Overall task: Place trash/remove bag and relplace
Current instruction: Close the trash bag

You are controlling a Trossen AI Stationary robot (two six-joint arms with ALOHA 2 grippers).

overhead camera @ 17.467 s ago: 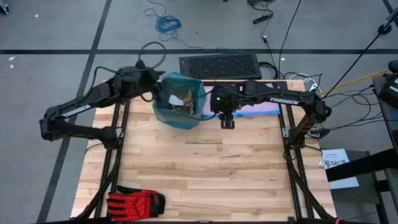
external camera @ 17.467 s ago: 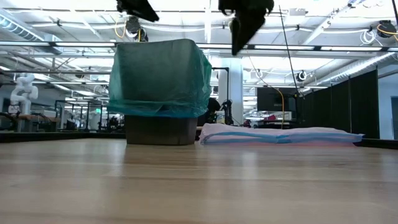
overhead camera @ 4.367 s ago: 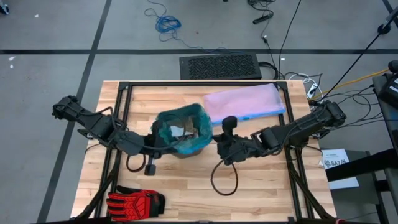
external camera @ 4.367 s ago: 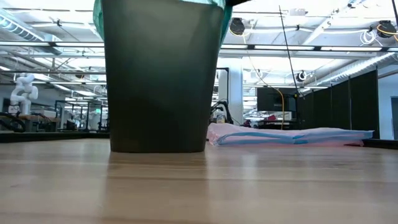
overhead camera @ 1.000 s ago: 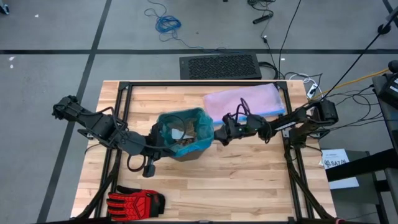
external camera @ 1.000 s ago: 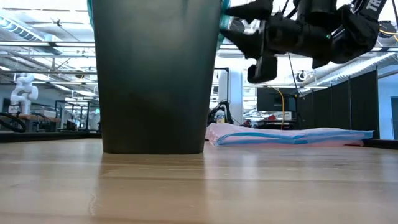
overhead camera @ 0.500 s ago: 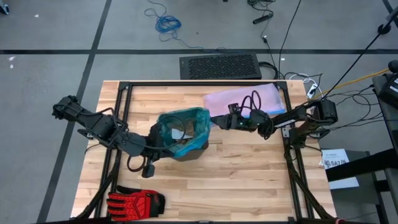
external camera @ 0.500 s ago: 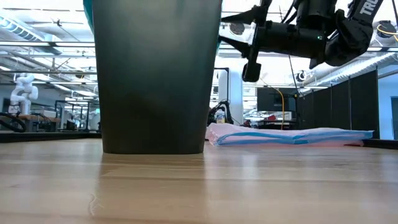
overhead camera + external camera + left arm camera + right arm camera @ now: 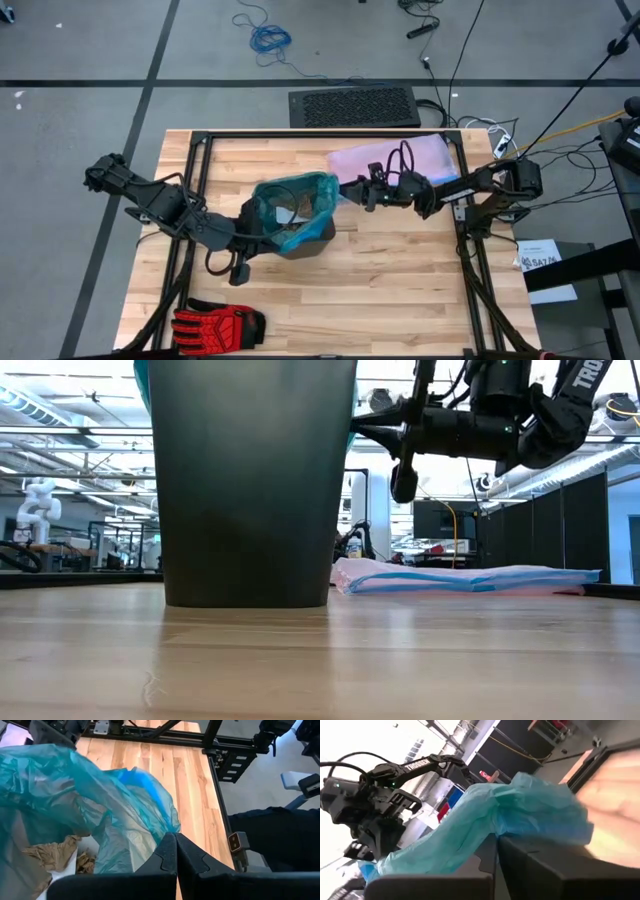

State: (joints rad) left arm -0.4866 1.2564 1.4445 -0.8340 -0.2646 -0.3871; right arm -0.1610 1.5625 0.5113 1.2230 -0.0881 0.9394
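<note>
A dark bin (image 9: 305, 237) stands mid-table, lined with the teal bag (image 9: 290, 205). Tan shreds and a white wad of trash (image 9: 52, 856) lie inside it. My left gripper (image 9: 257, 214) is at the bin's left rim, shut on the bag. My right gripper (image 9: 340, 189) is at the bin's right rim, also shut on the bag. In the low view the bin (image 9: 250, 480) fills the left, and the right gripper (image 9: 358, 426) reaches it level near its top. My left gripper pinches the bag's rim (image 9: 169, 826) between its two shut fingers at the bin's left side. The film runs back from the fingertips into the bin in loose folds; how many layers, I cannot tell. My right gripper pinches a bunched fold of the bag's rim (image 9: 520, 827) between its two fingers. The fingers (image 9: 372, 427) lie level and come from the table's right. The film stretches from them back toward the bin and the other arm.
A folded pale lilac bag (image 9: 395, 163) with a blue rim lies flat at the far right, just under my right arm. A red-and-black glove (image 9: 218, 323) lies at the near left edge. Bare wood stretches in front of the bin.
My right gripper has moved only a little, to the bin's right rim. It has levelled out and shut on the bag's rim there. The bag's right edge now stands drawn outward.
</note>
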